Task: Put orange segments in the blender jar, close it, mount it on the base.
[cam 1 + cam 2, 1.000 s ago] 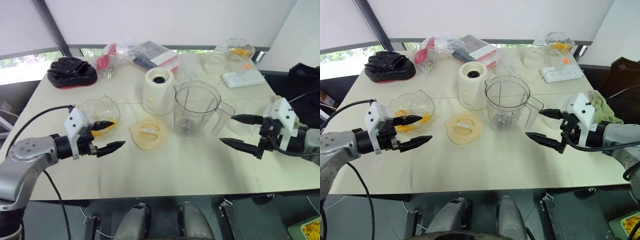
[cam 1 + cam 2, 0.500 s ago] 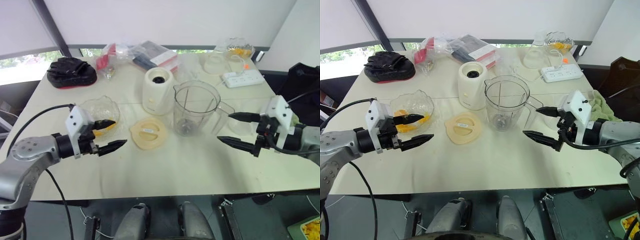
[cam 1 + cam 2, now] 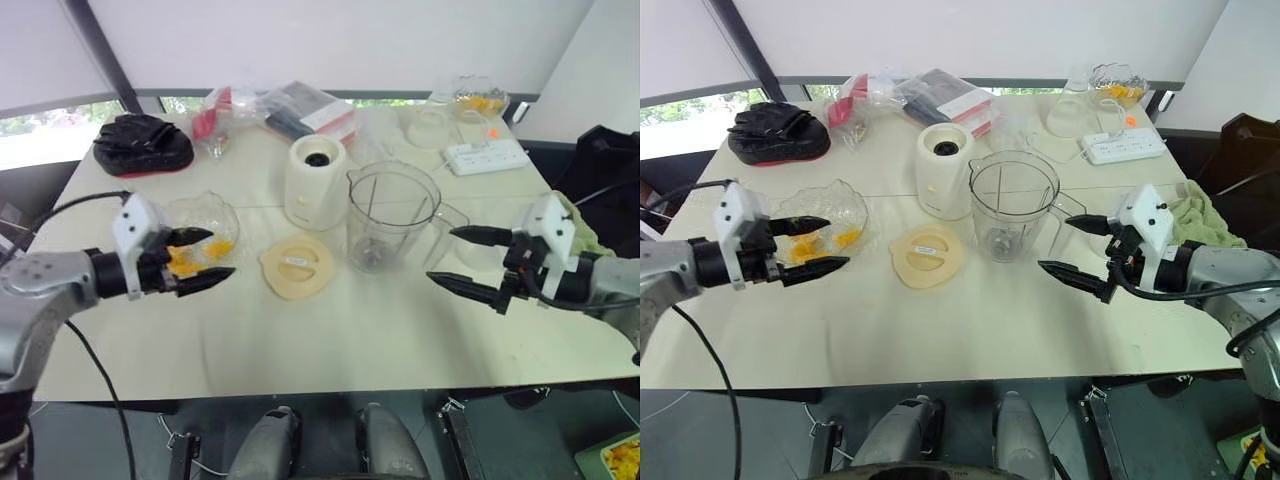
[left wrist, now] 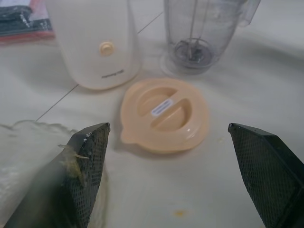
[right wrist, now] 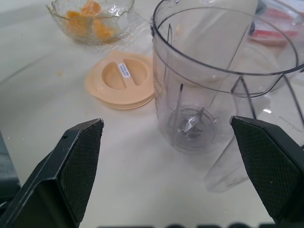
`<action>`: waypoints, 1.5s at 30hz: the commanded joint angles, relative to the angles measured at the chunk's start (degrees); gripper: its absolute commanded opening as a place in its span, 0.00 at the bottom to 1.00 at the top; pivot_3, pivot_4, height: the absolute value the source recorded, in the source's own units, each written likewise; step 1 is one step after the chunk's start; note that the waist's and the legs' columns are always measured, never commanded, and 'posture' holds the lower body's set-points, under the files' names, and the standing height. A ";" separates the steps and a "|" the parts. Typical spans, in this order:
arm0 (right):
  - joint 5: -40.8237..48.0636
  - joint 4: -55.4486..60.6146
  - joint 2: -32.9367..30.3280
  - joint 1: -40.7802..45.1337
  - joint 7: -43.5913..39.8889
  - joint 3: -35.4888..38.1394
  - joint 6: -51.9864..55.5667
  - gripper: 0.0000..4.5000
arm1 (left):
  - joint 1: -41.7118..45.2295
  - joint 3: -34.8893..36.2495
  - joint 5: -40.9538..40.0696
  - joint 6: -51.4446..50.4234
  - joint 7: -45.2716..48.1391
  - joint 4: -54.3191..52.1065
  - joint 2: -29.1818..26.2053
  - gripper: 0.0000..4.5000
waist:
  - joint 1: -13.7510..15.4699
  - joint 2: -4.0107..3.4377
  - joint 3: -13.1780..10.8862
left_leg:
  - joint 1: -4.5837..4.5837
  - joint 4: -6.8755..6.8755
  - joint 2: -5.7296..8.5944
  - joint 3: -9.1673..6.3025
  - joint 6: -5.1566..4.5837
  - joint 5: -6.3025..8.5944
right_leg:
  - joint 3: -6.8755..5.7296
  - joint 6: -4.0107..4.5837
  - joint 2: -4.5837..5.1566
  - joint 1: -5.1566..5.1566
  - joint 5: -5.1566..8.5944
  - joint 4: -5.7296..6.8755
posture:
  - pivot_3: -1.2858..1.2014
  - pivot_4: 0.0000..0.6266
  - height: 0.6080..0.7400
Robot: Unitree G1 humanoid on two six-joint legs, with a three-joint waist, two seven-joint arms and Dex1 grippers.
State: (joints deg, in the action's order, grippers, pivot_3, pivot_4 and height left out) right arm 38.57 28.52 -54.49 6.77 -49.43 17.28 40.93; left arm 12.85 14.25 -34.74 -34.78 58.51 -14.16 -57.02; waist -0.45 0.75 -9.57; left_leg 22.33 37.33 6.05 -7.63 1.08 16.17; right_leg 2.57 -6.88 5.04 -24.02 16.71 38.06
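Cream tabletop (image 3: 330,330) carries the empty blender jar (image 3: 392,218) mid-table beside the base (image 3: 316,182), both spread-fingered grippers, left gripper (image 3: 200,255) and right gripper (image 3: 462,258), holding nothing.

Lab-like test room: cluttered white table (image 3: 970,340), power strip (image 3: 1124,147), plain walls, window band.

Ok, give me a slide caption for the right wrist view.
Open right hand facing the empty blender jar, lid and bowl of orange segments beyond.
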 commanded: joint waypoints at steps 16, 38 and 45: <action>0.61 11.74 9.06 -6.08 10.08 -1.14 -0.25 1.00 | 45.60 -23.63 32.42 35.83 23.57 76.32 6.16 0.93 | 0.80 0.20 -0.07 | 0.16 0.18 0.09 0.00 0.16 -0.10 | -0.20 -0.08 -0.02 -0.11 -0.05 0.06 | 0.52 0.24 1.00; 1.04 13.80 7.66 -6.59 12.39 -3.05 0.32 1.00 | 48.78 -28.08 50.74 47.33 3.03 90.70 17.66 0.93 | 0.72 0.45 -0.08 | 0.40 0.73 0.12 0.00 0.01 -0.01 | -0.21 -0.21 -0.10 -0.22 -0.12 0.35 | 0.52 0.24 1.00; 2.89 10.05 2.62 -1.62 6.45 -3.36 2.11 1.00 | 49.68 -29.91 55.21 46.13 -1.77 91.35 19.86 0.93 | 0.76 0.46 -0.08 | 0.41 0.76 0.12 0.01 -0.04 0.02 | -0.21 -0.22 -0.10 -0.23 -0.12 0.37 | 0.52 0.24 1.00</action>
State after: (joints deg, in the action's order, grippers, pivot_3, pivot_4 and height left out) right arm 40.48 38.21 -51.04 4.46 -41.62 13.31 43.26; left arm 60.90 -15.13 19.54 11.51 57.98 77.06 -36.78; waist 0.31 1.22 -9.66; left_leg 22.74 38.09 6.17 -7.64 1.03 16.19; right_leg 2.35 -7.10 4.94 -24.25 16.59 38.43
